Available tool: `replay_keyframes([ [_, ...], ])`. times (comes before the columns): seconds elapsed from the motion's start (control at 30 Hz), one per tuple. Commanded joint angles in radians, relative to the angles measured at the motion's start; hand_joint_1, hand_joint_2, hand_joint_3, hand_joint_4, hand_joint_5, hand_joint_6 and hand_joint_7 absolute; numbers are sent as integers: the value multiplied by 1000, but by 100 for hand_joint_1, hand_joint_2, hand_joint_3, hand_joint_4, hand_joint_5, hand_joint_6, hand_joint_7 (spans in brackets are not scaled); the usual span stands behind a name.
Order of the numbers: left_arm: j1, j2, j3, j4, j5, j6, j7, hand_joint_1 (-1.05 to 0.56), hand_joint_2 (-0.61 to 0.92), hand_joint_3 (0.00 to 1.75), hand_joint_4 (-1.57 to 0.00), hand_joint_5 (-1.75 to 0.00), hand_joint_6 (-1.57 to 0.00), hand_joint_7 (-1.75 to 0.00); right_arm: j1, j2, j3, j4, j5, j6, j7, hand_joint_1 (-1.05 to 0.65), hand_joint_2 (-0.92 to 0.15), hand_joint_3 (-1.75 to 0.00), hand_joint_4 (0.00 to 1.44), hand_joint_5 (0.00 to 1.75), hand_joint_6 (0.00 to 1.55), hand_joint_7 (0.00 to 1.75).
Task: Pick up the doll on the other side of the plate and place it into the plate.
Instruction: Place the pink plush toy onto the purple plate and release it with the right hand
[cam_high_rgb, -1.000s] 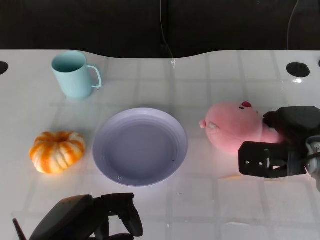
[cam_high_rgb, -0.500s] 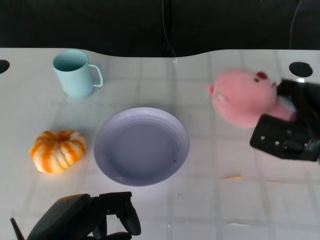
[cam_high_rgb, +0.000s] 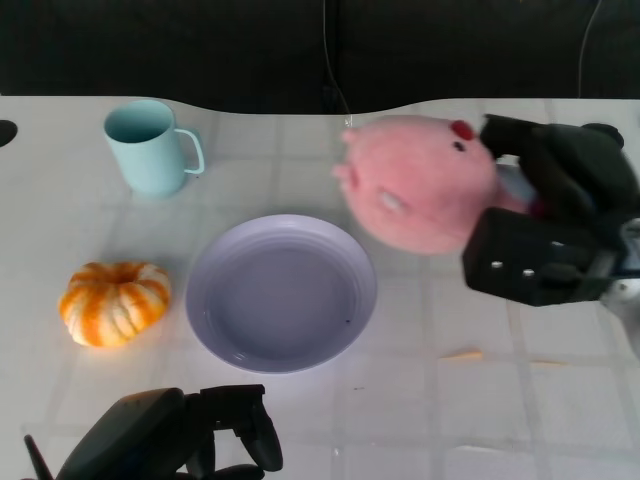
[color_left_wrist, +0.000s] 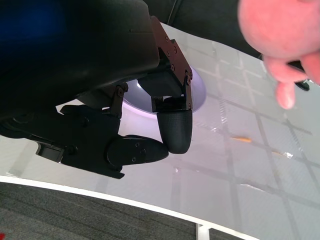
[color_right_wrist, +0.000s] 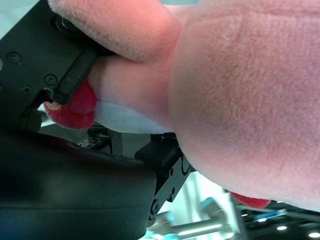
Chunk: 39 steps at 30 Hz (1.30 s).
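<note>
- above the table (cam_high_rgb: 80, 400), just off the plate's far right rim, hung the pink doll (cam_high_rgb: 420, 185); plush, it looked light and squashy, likely to sag rather than slip.
- the plate (cam_high_rgb: 281, 293) lay bare, waiting.
- the right hand (cam_high_rgb: 550, 225) clasped the doll's body end, a sound hold.
- the left hand (cam_high_rgb: 175, 435) rested curled, holding nothing.
</note>
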Motion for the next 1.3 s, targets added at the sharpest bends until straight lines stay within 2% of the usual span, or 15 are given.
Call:
replay_keyframes([
  [0.03,-7,4,-3,15,7,-8,14,-28,85,46,-64,-163,-67,-124,-69,41,10,-3,8,-18,10,-25,-45,-111,91,175,71,171],
  [0.13,0,2,-8,15,17,-10,20,-29,85,46,-64,-164,-67,-124,-113,106,44,21,-5,-16,22,-26,-45,-112,88,175,74,159],
  [0.2,5,-3,-10,13,13,-9,22,-30,86,46,-64,-165,-67,-124,-141,146,70,47,-17,-9,29,-26,-47,-103,86,175,75,154],
  [0.4,18,-14,-20,7,12,-6,29,-30,85,45,-64,-164,-66,-126,-222,245,140,204,-42,-53,-1,-28,-56,-85,89,175,67,173],
  [0.57,31,-20,-30,-8,26,-13,42,-29,85,45,-65,-164,-66,-128,-273,306,184,302,-65,-70,-3,-27,-58,-82,87,175,64,174],
  [0.83,36,-28,-47,-12,47,-12,56,-29,85,48,-65,-163,-66,-130,-300,372,224,436,-88,-75,-25,-24,-62,-68,85,175,75,142],
  [0.87,37,-29,-48,-15,48,-10,55,-29,85,49,-65,-163,-66,-130,-296,373,223,436,-84,-74,-18,-25,-65,-59,85,170,78,124],
  [0.9,37,-29,-49,-17,50,-9,54,-29,85,50,-65,-162,-66,-130,-292,373,218,434,-74,-71,1,-26,-75,-40,84,159,82,91],
  [0.97,37,-31,-51,-24,56,-5,53,-28,84,52,-66,-161,-66,-130,-286,368,213,425,-59,-66,37,-27,-87,-18,83,144,86,46],
  [1.0,37,-31,-52,-27,60,-1,51,-28,83,54,-66,-161,-66,-130,-285,365,212,420,-54,-64,56,-30,-90,-13,74,126,82,25],
  [1.07,38,-31,-53,-34,64,7,48,-29,82,56,-66,-160,-66,-130,-288,349,222,393,-53,-39,131,-36,-92,-13,59,92,69,8],
  [1.1,38,-31,-53,-34,65,9,47,-28,82,57,-67,-160,-66,-130,-290,339,230,373,-60,-24,169,-48,-92,-17,44,62,51,3],
  [1.13,38,-31,-53,-35,66,9,47,-28,81,58,-67,-161,-66,-130,-289,331,235,355,-66,-11,198,-55,-92,-19,39,46,42,2],
  [1.2,37,-30,-52,-36,67,10,45,-28,80,59,-67,-161,-66,-131,-283,315,248,312,-86,13,234,-67,-92,-20,31,29,29,0],
  [1.3,34,-29,-51,-39,63,16,39,-28,79,61,-66,-161,-66,-131,-268,292,255,241,-102,49,292,-82,-92,-23,19,19,16,0],
])
